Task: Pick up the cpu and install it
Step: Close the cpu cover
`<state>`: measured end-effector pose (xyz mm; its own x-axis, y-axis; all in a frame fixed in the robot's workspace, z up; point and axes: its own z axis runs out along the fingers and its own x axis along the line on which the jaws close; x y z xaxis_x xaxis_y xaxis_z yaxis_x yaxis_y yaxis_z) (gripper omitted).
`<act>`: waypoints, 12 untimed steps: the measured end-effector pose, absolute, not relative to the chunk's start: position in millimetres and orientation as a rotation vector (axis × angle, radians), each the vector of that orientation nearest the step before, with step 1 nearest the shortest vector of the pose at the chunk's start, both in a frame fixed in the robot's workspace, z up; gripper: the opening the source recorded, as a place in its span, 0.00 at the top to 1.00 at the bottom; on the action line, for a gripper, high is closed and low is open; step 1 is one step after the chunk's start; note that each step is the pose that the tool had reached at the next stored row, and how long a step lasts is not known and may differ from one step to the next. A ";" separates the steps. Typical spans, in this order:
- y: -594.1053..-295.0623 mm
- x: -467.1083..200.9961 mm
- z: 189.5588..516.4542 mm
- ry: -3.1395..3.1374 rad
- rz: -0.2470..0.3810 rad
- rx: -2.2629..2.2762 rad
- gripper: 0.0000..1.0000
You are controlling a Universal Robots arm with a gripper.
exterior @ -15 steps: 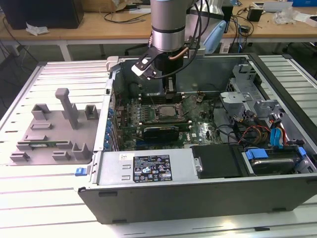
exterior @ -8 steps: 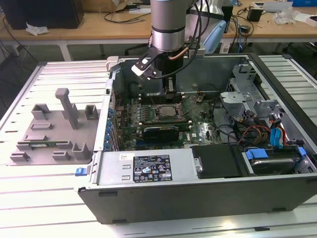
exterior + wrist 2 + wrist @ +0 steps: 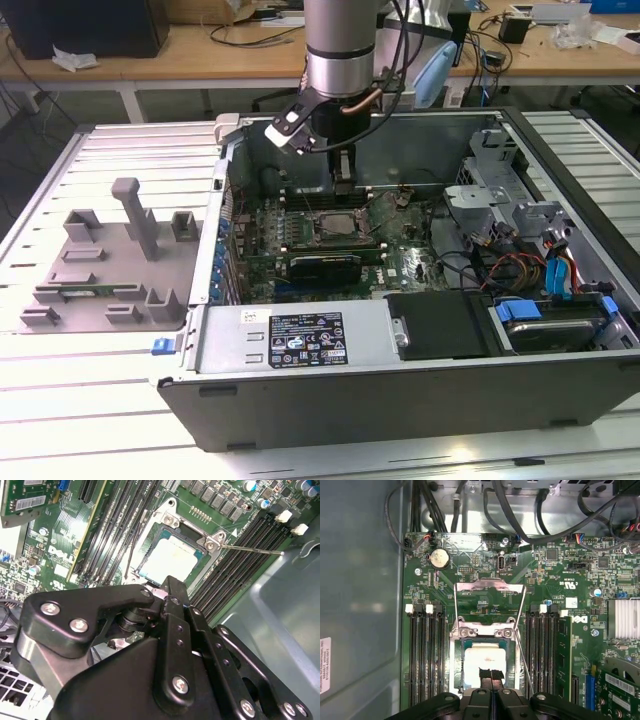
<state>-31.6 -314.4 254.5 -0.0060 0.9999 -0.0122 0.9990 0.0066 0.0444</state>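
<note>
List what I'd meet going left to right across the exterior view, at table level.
Grey fixture tray → cpu → silver drive cage → blue cables; the last three lie inside the open case.

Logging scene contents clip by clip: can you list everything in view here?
cpu: one, silver, lying in the open socket on the motherboard.
load plate: one, bare metal, flipped up next to the cpu.
memory slots: several, black, on both sides of the socket.
coin battery: one, silver, on the motherboard.
motherboard: one, green, inside the computer case.
computer case: one, grey, open, on the table.
fixture tray: one, grey, on the table, on the exterior view's left of the case.
table: one, pale slatted metal.
arm: one, silver, reaching into the case.
gripper: one, black, shut, over the cpu.
</note>
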 end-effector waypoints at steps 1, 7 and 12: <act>-314.4 -31.6 255.8 2.200 0.035 2.186 0.89; -314.4 -31.6 260.7 2.200 0.036 2.186 0.89; -314.3 -31.5 268.0 2.200 0.036 2.186 0.89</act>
